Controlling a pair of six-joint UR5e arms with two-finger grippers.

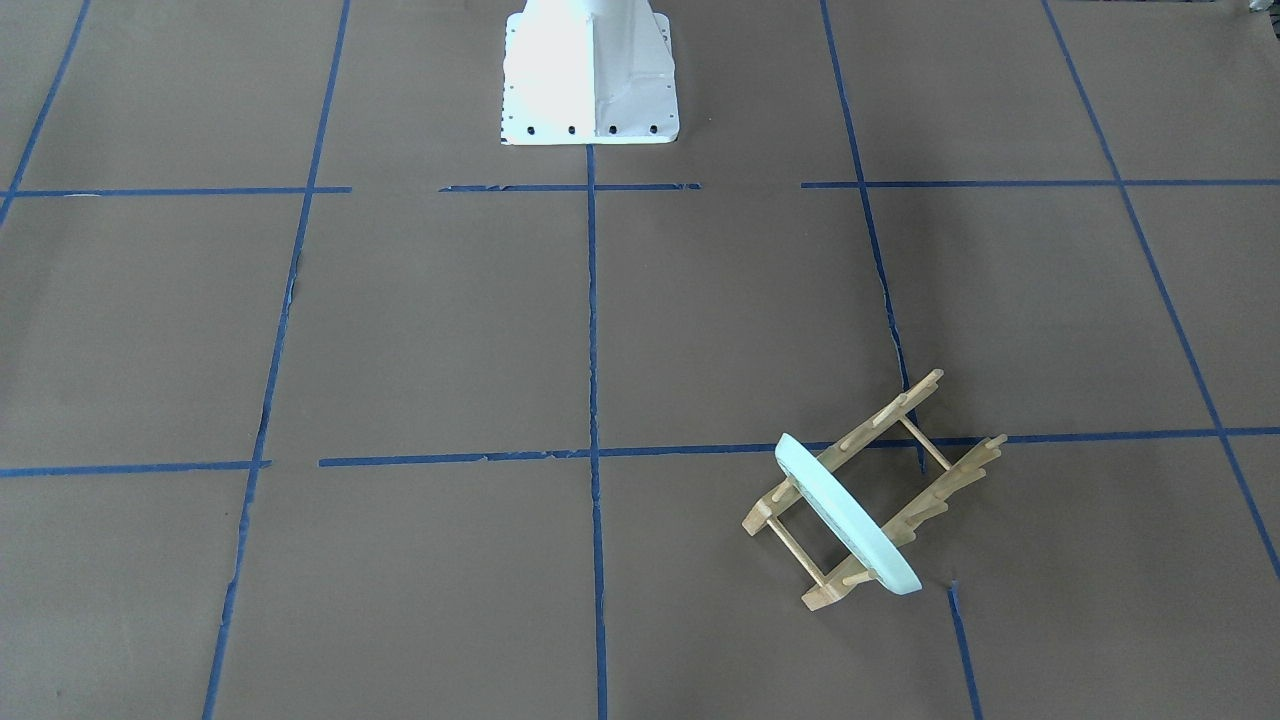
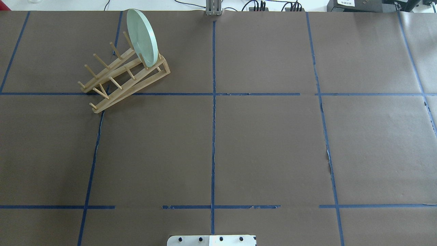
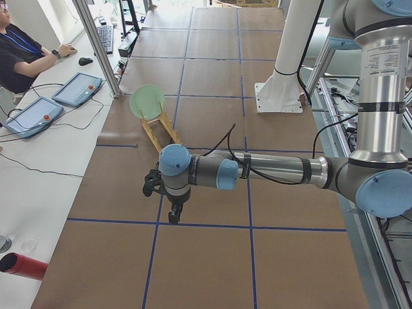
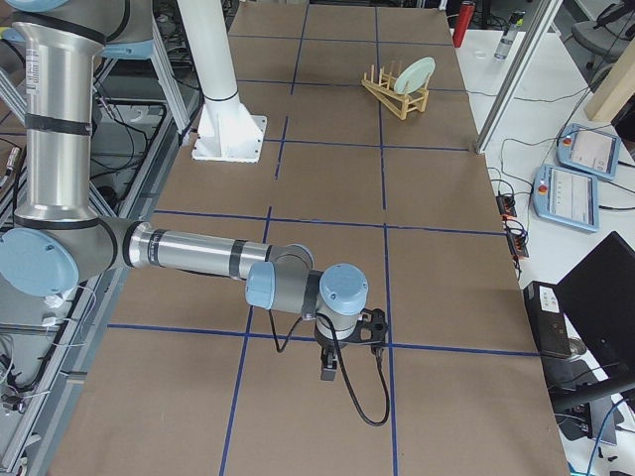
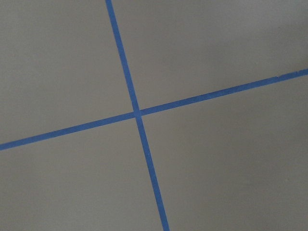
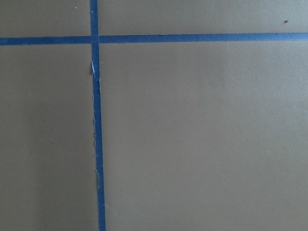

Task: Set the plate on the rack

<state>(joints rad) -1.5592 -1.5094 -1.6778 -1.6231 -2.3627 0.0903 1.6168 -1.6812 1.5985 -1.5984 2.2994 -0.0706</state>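
Note:
The pale mint-green plate (image 2: 141, 37) stands on edge between the pegs at one end of the light wooden rack (image 2: 119, 78), at the table's far left. Both also show in the front view, the plate (image 1: 845, 515) upright in the rack (image 1: 950, 487), and small in the side views (image 3: 147, 103) (image 4: 417, 72). My left gripper (image 3: 174, 215) hangs well above the table, well short of the rack and apart from it. My right gripper (image 4: 329, 369) hangs well above the other end of the table. Each shows only in a side view, so I cannot tell whether it is open or shut. Both wrist views show only brown paper and blue tape.
The white robot pedestal (image 1: 590, 80) stands at the table's near middle edge. An operator (image 3: 19, 51) sits at the side bench with teach pendants (image 3: 77, 89). A red cylinder (image 3: 26, 266) lies off the table's corner. Blue tape lines grid the brown table paper.

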